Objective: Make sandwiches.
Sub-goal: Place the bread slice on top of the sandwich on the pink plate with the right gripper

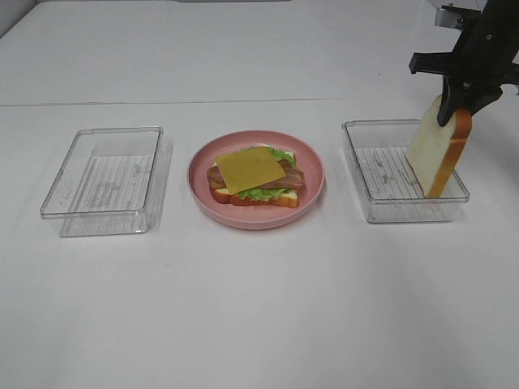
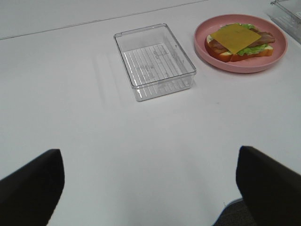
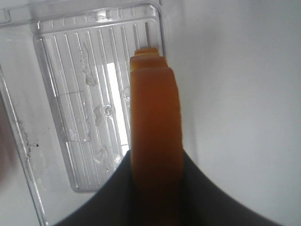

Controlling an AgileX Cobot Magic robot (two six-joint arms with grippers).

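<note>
On the far left of the white bench (image 1: 259, 308) sits a clear rectangular plastic tray with a ribbed floor (image 1: 105, 180), nothing in it. The left pincer (image 2: 150, 188) shows only in its own wrist view, as two dark finger ends (image 2: 33, 186) cut off at the frame's edge; they stand wide apart over bare bench, released and grasping nothing, well short of that tray.

In the middle rests a round pink plate (image 1: 312, 190) carrying the part-built toy sandwich (image 1: 255, 177): a white bread slice with orange-brown crust (image 1: 272, 199) at the base, ruffled green lettuce (image 1: 281, 153) peeking out at the edges, brown-red bacon strips (image 1: 293, 178) mostly covered, and a square yellow cheese slice (image 1: 250, 168) on top. How many bacon strips lie under the cheese cannot be made out.

To the right stands a second clear ribbed tray (image 1: 381, 174). The black right pincer (image 1: 464, 104) is clenched on the upper edge of a second white bread slice with orange crust (image 1: 436, 154), which hangs tilted with its lower corner inside the tray, near its right-hand wall. Whether that corner touches the floor cannot be told. The right wrist view sees only the slice's crust edge-on between the dark fingers (image 3: 207, 193); the arm above is cropped by the frame.
</note>
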